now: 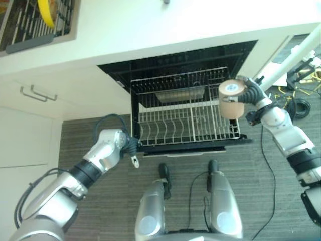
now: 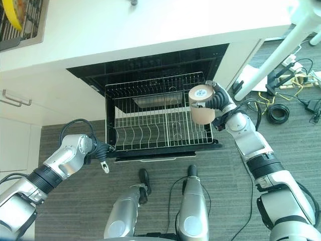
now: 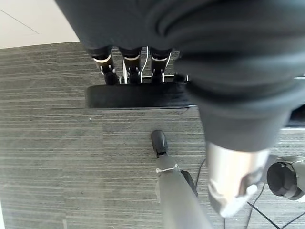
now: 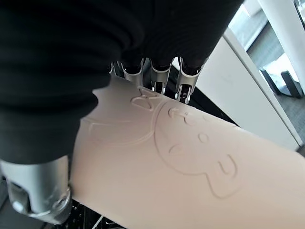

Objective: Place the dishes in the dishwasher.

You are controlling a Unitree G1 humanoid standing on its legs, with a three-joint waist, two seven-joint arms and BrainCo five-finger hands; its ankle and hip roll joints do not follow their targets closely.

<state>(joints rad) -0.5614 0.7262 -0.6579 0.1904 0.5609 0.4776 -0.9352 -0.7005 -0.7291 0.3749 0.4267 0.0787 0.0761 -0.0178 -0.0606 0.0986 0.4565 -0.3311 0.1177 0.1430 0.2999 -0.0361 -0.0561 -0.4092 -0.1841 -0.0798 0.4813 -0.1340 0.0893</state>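
The robot's right hand (image 2: 216,100) is wrapped around a beige cylindrical cup (image 2: 201,104), holding it above the 3 o'clock edge of the pulled-out wire dishwasher rack (image 2: 150,125). Its left hand (image 1: 131,147) is open by the black front edge of the rack at 8 o'clock. To do this step well, the cup probably should move toward 9 o'clock, be lowered between the tines, and only then be released.

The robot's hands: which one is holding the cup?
The right hand holds the beige cup, fingers curled round it above the right side of the dishwasher rack. The left hand is open by the rack's front left edge instead.
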